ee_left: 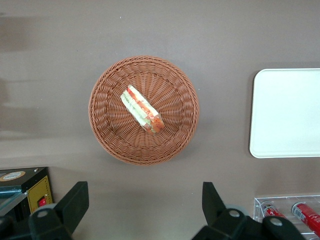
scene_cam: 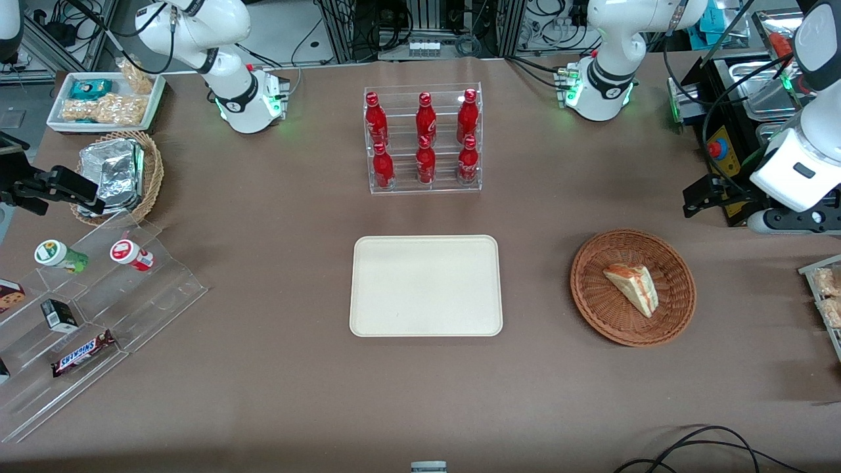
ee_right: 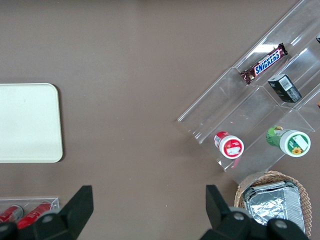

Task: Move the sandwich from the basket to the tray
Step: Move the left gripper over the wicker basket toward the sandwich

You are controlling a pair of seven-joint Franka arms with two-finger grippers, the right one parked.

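Gripper [ee_left: 145, 210] spread wide, empty, high over the counter [ee_left: 225, 40], sandwich [ee_left: 142, 109] below in basket [ee_left: 105, 135], tray [ee_left: 287, 112] beside.

I am seeing the reddish-brown woven basket [ee_left: 144, 110] showing a tight ringed wicker pattern, and in it the sandwich [ee_left: 142, 108] is showing pale white bread with red-orange and green stripes along its cut edge. Beside the basket, the tray [scene_cam: 426, 286] is lying plain cream against the dull brown table [scene_cam: 276, 381]. The gripper [ee_left: 145, 210], hovering above the table just beside the basket with fingers spread wide, is showing matte black. Farther from the front camera than the tray, six bottles [scene_cam: 422, 138] are gleaming bright red in a clear rack.
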